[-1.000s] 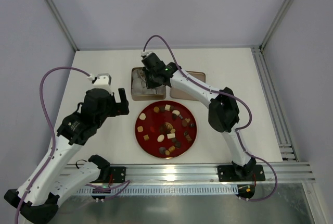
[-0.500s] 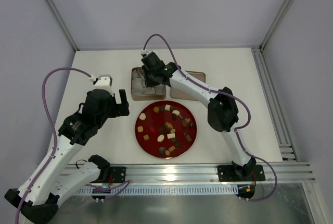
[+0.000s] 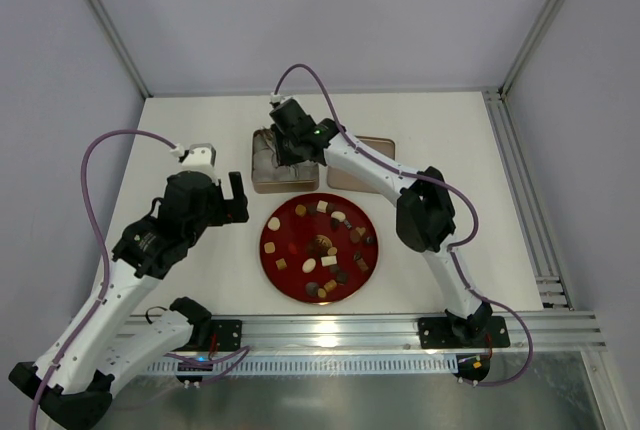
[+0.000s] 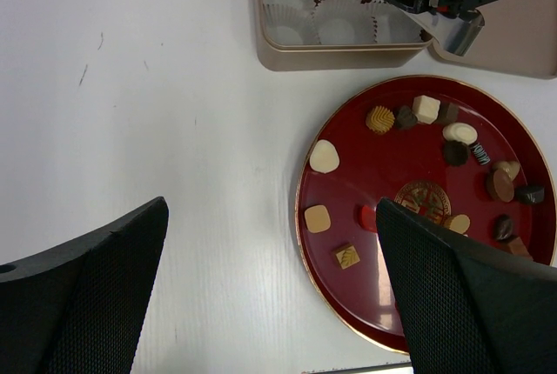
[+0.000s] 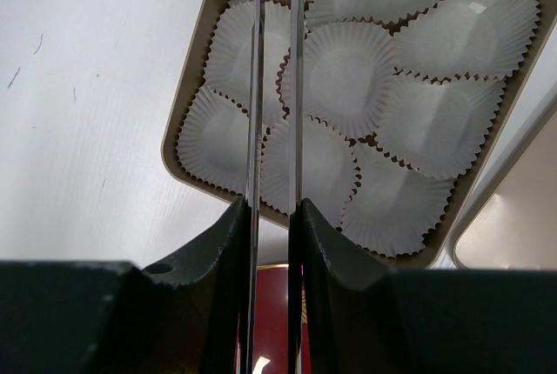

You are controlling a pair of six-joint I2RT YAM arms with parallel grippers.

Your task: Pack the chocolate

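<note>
Amid chocolate point(image 4: 325, 156), illegible gold emblem point(image 4: 424, 195)

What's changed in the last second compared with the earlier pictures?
The right gripper, shut on thin metal tongs, edged farther back over the gold tin of white paper cups. The left gripper, the round red plate and its chocolates stayed put.

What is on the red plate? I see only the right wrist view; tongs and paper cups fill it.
Observer: More than a dozen chocolates lie on the red plate.
Operator: Which ones lie nearest the tin?
Observer: A ridged gold one, a dark one and a cream square.
Operator: And the left end effector?
Observer: It is open, above the table, left of the plate.
</note>
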